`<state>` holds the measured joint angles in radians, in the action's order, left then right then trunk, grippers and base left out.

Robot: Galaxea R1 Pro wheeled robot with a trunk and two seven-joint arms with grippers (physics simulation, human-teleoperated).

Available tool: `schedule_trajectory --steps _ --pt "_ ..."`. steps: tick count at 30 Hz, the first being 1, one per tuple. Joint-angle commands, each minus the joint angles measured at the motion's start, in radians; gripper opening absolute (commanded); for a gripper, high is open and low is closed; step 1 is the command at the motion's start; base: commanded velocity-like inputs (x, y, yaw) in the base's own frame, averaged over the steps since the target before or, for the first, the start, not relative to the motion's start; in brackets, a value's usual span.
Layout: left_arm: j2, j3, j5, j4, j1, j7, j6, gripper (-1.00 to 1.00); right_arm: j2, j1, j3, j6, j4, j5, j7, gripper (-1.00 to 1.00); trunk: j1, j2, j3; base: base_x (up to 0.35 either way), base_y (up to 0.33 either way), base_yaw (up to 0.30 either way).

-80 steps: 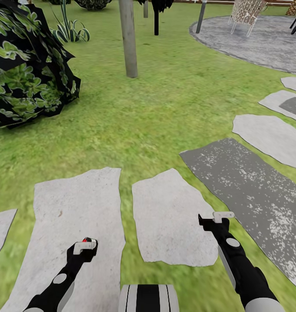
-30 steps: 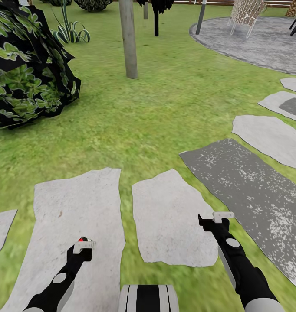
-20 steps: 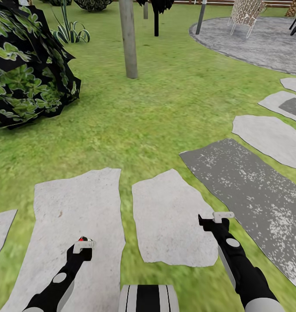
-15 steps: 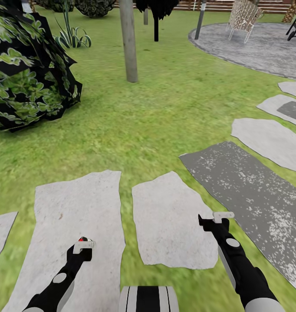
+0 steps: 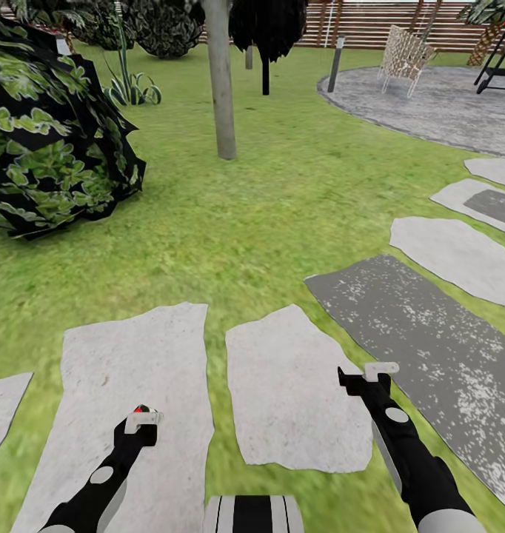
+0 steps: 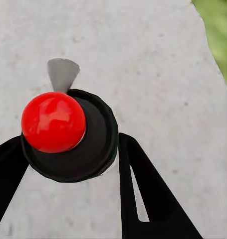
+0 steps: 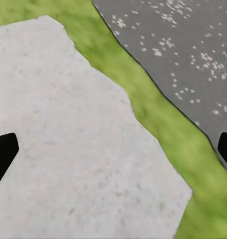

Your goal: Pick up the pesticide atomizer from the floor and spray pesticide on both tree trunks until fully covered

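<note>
**On the lawn path: atomizer in hand, trunk ahead**

On a pale paving stone (image 5: 126, 363) in the garden, the robot stands with both arms held low in front of it. The left gripper (image 5: 143, 420) pinches the atomizer (image 6: 68, 134), its two dark fingers (image 6: 148, 199) pressed against the bottle's black body, the round red top facing the wrist camera. In the head view only a speck of red shows above that gripper. The right gripper (image 5: 378, 368) holds nothing; its fingertips sit at the far edges of the right wrist view, spread wide over stone and grass.

By my reading, the pick-up is done and the step in hand is getting to the first tree. A pale grey trunk (image 5: 221, 81) rises from the grass well ahead and slightly left, far beyond arm's reach. No spray shows on it. The next move likely calls for driving forward over the lawn, then raising the left arm so the nozzle faces the bark.

The ground is blurry green grass set with flat grey stones, one darker speckled slab (image 5: 423, 333) at right. A big dark leafy bush (image 5: 52, 141) sits at left, near the line to the trunk. Farther off are a thin all-black tree (image 5: 266, 37), a round paved patio (image 5: 437, 104) with a woven chair (image 5: 404, 55), and a brown slatted fence (image 5: 371, 22)
</note>
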<state>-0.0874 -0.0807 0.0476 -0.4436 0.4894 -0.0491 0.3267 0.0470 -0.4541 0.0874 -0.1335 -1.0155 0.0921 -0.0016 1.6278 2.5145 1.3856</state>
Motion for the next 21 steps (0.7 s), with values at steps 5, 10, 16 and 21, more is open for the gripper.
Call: schedule_trajectory --steps 5,10,16,21 --pt "0.0 -0.001 0.0 0.002 0.0 0.0 -0.003 -1.0 -0.006 0.0 -0.001 0.001 -0.001 -0.002 -0.001 1.0 -0.002 -0.001 -0.019 0.0 0.0 0.0" --pt "-0.002 -0.002 -0.005 -0.001 -0.001 0.0 -0.01 -1.0 -0.014 0.001 -0.005 0.048 0.054 -0.005 -0.003 1.0 -0.004 -0.002 -0.045 0.0 0.0 -0.068" --pt "0.0 -0.001 -0.004 0.004 -0.022 0.0 -0.006 -1.0 -0.011 0.019 -0.002 0.108 0.166 -0.002 -0.003 1.0 -0.007 -0.004 -0.077 0.0 0.0 -0.087" --pt "0.0 -0.002 -0.005 -0.004 -0.065 0.001 -0.001 -1.0 -0.002 0.052 0.001 0.23 0.283 -0.002 -0.002 1.0 -0.009 -0.005 -0.105 0.0 0.0 -0.087"
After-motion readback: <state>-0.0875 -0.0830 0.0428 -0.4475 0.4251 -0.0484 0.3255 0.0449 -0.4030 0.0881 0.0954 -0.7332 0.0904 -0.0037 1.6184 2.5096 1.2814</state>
